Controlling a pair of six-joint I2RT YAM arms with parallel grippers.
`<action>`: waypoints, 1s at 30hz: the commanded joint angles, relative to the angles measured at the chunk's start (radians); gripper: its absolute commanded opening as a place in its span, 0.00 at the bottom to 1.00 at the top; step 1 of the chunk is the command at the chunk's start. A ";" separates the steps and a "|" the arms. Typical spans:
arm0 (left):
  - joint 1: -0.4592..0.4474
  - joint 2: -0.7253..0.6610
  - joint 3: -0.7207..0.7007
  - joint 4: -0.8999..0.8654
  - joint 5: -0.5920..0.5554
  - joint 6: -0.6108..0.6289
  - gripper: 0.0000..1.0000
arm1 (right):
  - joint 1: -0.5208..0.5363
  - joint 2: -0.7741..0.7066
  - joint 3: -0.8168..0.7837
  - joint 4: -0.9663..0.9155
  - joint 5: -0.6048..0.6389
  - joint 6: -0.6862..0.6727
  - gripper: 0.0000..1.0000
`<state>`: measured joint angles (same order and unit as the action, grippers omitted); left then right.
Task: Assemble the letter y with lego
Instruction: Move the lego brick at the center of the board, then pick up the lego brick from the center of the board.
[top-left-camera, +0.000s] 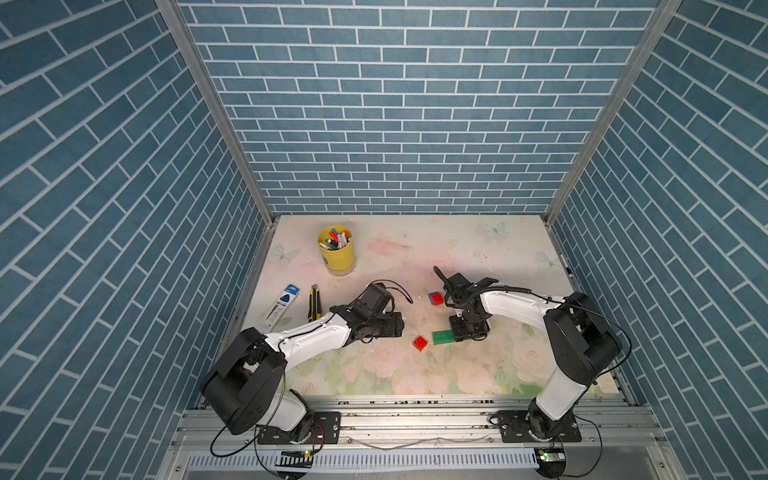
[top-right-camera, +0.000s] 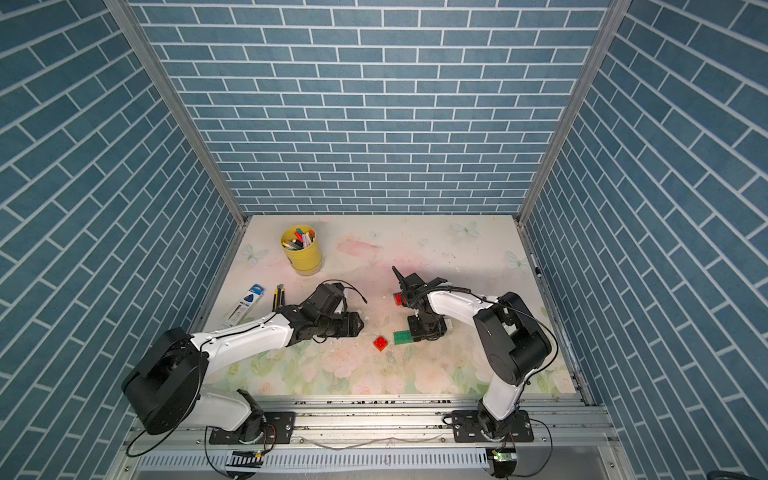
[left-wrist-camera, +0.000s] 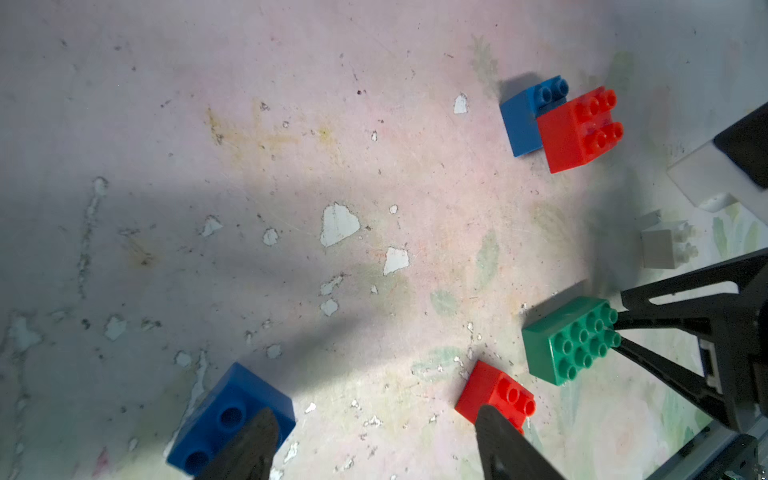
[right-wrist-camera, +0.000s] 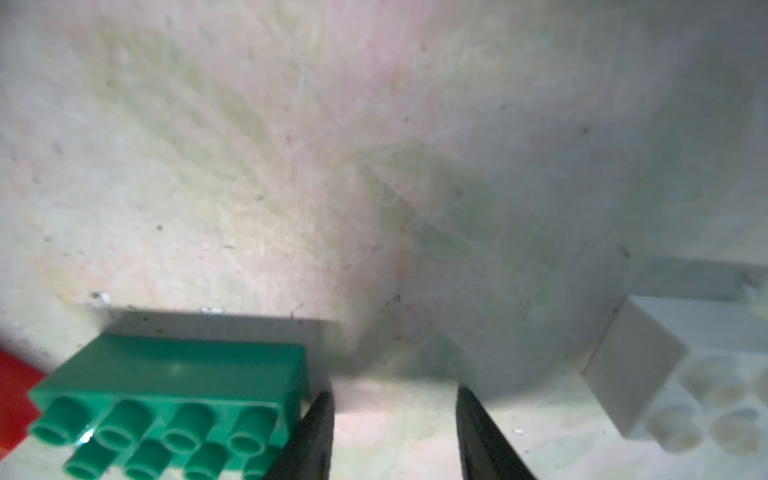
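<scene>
**A:** How is the left arm (top-left-camera: 311, 334) sitting?

**B:** It is stretching forward from its base and angling toward the middle, with the wrist bending down. The left tool (left-wrist-camera: 376, 449) is holding its fingers wide apart and is gripping nothing.

**A:** And the right arm (top-left-camera: 511, 309)?

**B:** It is folding in toward the middle too, wrist tipping downward. The right tool (right-wrist-camera: 395, 436) is pointing down, its fingers (right-wrist-camera: 478, 436) standing parted by a narrower gap, with nothing between them.

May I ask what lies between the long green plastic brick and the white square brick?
In the right wrist view, the open, empty right hand stands between the green brick and white brick, over bare tabletop.
</scene>
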<state>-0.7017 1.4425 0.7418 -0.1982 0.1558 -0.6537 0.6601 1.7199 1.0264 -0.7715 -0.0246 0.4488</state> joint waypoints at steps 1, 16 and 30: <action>-0.009 0.004 0.032 -0.022 -0.003 0.024 0.78 | -0.007 -0.065 0.011 -0.043 0.055 0.042 0.48; -0.090 0.038 0.100 -0.020 0.078 0.087 0.78 | -0.245 -0.163 -0.026 -0.023 0.043 -0.041 0.61; -0.099 0.054 0.103 -0.030 0.058 0.086 0.78 | -0.293 -0.054 -0.043 0.057 -0.011 -0.085 0.47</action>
<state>-0.7971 1.4834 0.8318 -0.2119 0.2256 -0.5819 0.3714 1.6547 0.9894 -0.7254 -0.0235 0.3775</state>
